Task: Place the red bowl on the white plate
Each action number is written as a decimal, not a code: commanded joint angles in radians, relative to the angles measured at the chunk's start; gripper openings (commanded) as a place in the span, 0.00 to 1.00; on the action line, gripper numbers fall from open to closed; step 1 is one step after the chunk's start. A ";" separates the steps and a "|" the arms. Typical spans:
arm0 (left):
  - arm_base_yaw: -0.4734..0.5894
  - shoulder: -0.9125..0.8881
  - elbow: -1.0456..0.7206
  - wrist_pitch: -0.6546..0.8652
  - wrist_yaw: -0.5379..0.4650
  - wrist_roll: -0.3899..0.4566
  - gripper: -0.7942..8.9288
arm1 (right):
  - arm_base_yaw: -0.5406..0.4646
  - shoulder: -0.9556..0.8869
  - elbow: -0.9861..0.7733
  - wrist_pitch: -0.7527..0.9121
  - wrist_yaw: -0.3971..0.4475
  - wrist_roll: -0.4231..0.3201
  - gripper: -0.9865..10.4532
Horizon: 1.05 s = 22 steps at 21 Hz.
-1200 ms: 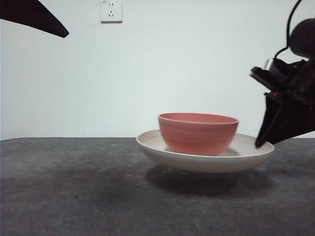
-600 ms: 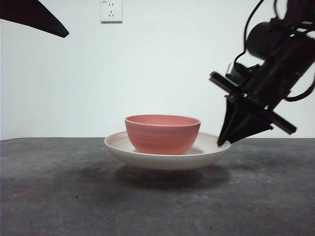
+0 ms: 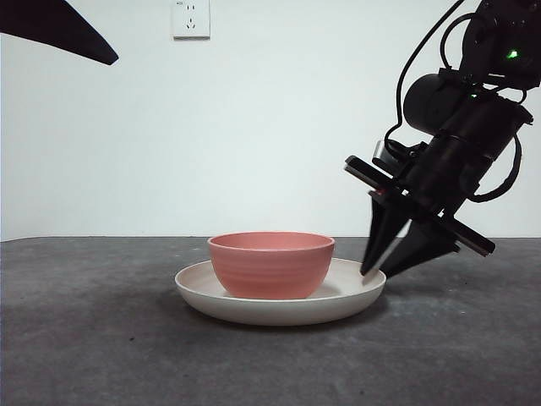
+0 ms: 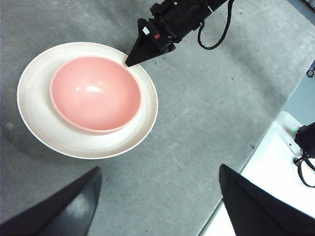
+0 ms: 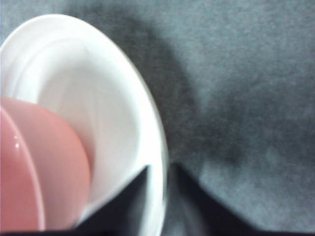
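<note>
The red bowl (image 3: 270, 266) sits inside the white plate (image 3: 279, 311), which rests flat on the dark grey table. My right gripper (image 3: 376, 272) reaches down from the upper right and is just opening at the plate's right rim. In the right wrist view its jaws (image 5: 160, 169) straddle the rim, one inside and one outside, with the bowl (image 5: 29, 167) close beside on the plate (image 5: 98, 88). The left wrist view shows the bowl (image 4: 93, 93), the plate (image 4: 142, 118) and the right gripper (image 4: 129, 63) from above. My left gripper (image 4: 158, 172) is open and empty, high above the table.
A wall socket (image 3: 191, 19) is on the white wall behind. The waiting left arm shows as a black tip (image 3: 59, 30) at the top left. The table's edge and a white surface (image 4: 275, 162) with cables lie beyond it in the left wrist view.
The right gripper has carried the plate with the bowl to the left and lowered it. It hung above the table before and now rests on it.
</note>
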 commanded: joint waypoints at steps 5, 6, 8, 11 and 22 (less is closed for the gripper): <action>-0.007 0.003 0.008 0.005 0.002 0.004 0.47 | 0.003 -0.021 0.024 -0.031 0.007 -0.023 0.31; -0.007 0.003 0.008 0.005 0.002 0.004 0.47 | 0.003 -0.044 0.024 -0.050 0.028 -0.039 0.32; -0.007 0.003 0.008 0.005 0.002 0.004 0.47 | -0.001 -0.116 0.024 -0.101 0.069 -0.097 0.32; -0.007 0.003 0.008 0.005 0.001 0.004 0.47 | -0.005 -0.269 0.024 -0.185 0.072 -0.177 0.32; -0.007 0.003 0.008 0.005 0.002 0.005 0.47 | 0.026 -0.909 -0.143 -0.377 -0.062 -0.297 0.32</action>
